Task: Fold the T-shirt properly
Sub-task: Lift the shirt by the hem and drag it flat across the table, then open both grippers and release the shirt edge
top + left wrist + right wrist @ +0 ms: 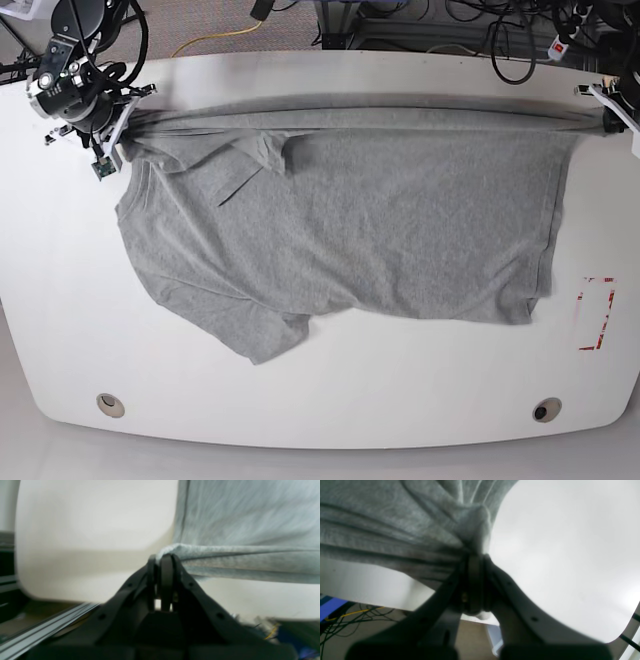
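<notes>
Both grippers are closed on the shirt: the right gripper [475, 560] is clamped on a bunched corner at the shoulder end, and the left gripper [163, 558] is pinched on a corner at the hem end, as is seen in the wrist views. Between them the far edge of the shirt [340, 220] is drawn into a taut, straight ridge along the back of the table [330, 400]; the rest of the cloth is spread from that ridge toward the near edge, partly flat on the top. The long axis is thus laid across the table from one gripper to the other, and the free cloth lies on the near side of both. Each arm is set at its own end, so neither is nearer to the body of the cloth; a fold would probably be made by carrying the held edge toward the near side, both ends kept level. The fabric is a soft heather-grey knit, rumpled near the shoulder where a sleeve [255, 165] is turned over, and smoother toward the hem. No lettering is seen on the upper face. The table is white, smooth and round-cornered, with a red outline [598, 315] marked near the left arm's side. Cables [520, 40] are seen beyond the far edge.
</notes>
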Motion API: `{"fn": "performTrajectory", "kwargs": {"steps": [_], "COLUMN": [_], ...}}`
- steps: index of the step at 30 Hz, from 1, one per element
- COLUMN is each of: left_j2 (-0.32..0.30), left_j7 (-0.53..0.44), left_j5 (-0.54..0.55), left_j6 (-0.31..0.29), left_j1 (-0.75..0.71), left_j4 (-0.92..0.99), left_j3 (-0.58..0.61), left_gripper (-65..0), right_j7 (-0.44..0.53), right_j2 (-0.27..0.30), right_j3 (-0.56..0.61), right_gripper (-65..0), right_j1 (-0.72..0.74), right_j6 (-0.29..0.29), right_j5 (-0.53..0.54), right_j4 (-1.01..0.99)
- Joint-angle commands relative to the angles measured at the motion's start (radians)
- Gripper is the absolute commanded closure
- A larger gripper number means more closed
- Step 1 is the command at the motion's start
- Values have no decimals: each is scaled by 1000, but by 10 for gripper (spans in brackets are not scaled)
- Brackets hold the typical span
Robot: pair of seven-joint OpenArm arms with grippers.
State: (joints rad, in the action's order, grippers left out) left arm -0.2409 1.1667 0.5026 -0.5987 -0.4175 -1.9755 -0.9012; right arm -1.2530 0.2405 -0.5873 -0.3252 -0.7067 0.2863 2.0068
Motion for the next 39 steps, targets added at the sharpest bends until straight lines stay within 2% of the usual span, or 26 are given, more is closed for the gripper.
{"fn": "performTrajectory", "kwargs": {"steps": [1, 10, 16, 23, 25, 27, 28, 30, 33, 35, 37, 39], "left_j2": [-11, -13, -11, -16, -35, -51, -64, -91, -100, -102, -102, -102], "left_j7": [-17, -17, -17, -17, -17, -17, -17, -17, -18, -18, -18, -18], "left_j5": [-75, -186, -278, -330, -342, -344, -344, -342, -342, -342, -342, -342], "left_j6": [-19, -99, -99, -99, -99, -99, -99, -99, -99, -99, -99, -99], "left_j1": [2, 70, 184, 283, 300, 312, 315, 315, 351, 372, 397, 415], "left_j4": [-14, -12, 15, 123, 155, 189, 207, 245, 292, 318, 328, 328], "left_j3": [-9, 30, 104, 159, 166, 202, 225, 267, 301, 322, 345, 357], "left_gripper": [0, 0, 0, 0, 0, 0, -14, -82, -201, -293, -371, -389], "right_j7": [0, 0, 0, -3, -4, -4, -6, -6, -6, -6, -6, -6], "right_j2": [20, 21, 4, -2, -3, -7, -7, -7, -8, -10, -17, -23], "right_j3": [-9, -9, -7, -6, -6, -6, -7, -9, -13, -13, -15, -16], "right_gripper": [0, 0, 0, 0, 0, -63, -120, -274, -450, -499, -503, -503], "right_j1": [1, -13, 30, 79, 79, 76, 73, 67, 45, 39, 33, 31], "right_j6": [9, 9, 9, 9, 9, 9, 9, 9, 9, 9, 9, 9], "right_j5": [-35, -35, -38, -46, -45, -45, -45, -43, -35, -35, -19, 27], "right_j4": [12, 10, -11, -68, -68, -67, -67, -65, -51, -34, -25, -22]}}
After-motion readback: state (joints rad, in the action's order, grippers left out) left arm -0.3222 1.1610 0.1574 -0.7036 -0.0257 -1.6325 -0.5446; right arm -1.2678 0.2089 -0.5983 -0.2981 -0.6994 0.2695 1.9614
